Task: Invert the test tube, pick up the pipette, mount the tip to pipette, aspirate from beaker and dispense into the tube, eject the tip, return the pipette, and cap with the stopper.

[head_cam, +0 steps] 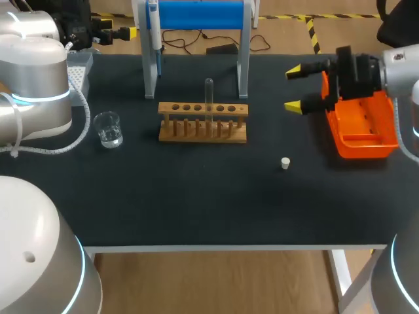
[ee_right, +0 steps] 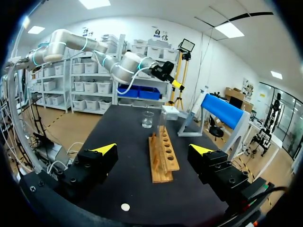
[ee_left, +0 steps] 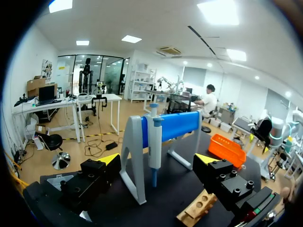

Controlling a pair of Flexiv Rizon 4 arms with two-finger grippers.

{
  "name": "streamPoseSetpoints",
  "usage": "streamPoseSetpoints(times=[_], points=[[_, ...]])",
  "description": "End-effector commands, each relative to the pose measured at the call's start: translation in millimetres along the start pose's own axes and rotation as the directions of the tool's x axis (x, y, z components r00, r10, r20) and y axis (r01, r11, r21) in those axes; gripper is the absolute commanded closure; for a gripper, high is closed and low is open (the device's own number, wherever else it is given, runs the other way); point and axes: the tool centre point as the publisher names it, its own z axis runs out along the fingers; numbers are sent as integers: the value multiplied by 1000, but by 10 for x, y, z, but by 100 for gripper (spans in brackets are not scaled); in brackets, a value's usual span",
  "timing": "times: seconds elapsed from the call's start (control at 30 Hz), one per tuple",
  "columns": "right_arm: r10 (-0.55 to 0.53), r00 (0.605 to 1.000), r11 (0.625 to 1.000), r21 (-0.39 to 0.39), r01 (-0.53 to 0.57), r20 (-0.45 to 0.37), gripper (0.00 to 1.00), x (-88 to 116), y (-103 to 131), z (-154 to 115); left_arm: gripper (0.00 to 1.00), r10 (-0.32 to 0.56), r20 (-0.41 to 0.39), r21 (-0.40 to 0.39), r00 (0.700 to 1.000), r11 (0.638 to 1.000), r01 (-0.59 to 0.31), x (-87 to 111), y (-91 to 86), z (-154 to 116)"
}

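A clear test tube [head_cam: 209,98] stands upright in the wooden rack [head_cam: 203,122] at mid-table; in the right wrist view the tube [ee_right: 162,125] and rack [ee_right: 163,158] lie ahead of my right gripper. The pipette [head_cam: 153,26] hangs on the blue-topped stand [head_cam: 196,14]. A glass beaker [head_cam: 108,129] sits left of the rack. The small white stopper [head_cam: 285,163] lies on the mat to the rack's right. My right gripper [head_cam: 296,88] hovers open and empty beside the orange bin. My left gripper [ee_left: 157,161] is open and empty, facing the pipette [ee_left: 155,142].
An orange bin [head_cam: 363,127] sits at the right edge under my right arm. A grey tip box [head_cam: 80,69] stands at the back left. The black mat [head_cam: 196,196] in front of the rack is bare up to the table's front edge.
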Motion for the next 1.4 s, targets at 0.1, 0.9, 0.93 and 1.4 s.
streamPoseSetpoints(times=[0.1,0.9,0.93,1.4], points=[[1,1000,1000,2,-1,-6,0,-7,1,-9,0,108,-74,20,991,994,-107,451,119,-194],[1,1000,1000,2,-1,-6,0,-7,1,-9,0,234,-250,-29,939,968,-249,1792,852,-384],[1,1000,1000,2,-1,-6,0,-7,1,-9,0,233,-257,-34,938,968,-250,1805,884,-386],[1,1000,1000,2,-1,-6,0,-7,1,-9,0,217,-250,-51,944,970,-236,1837,1065,-465]])
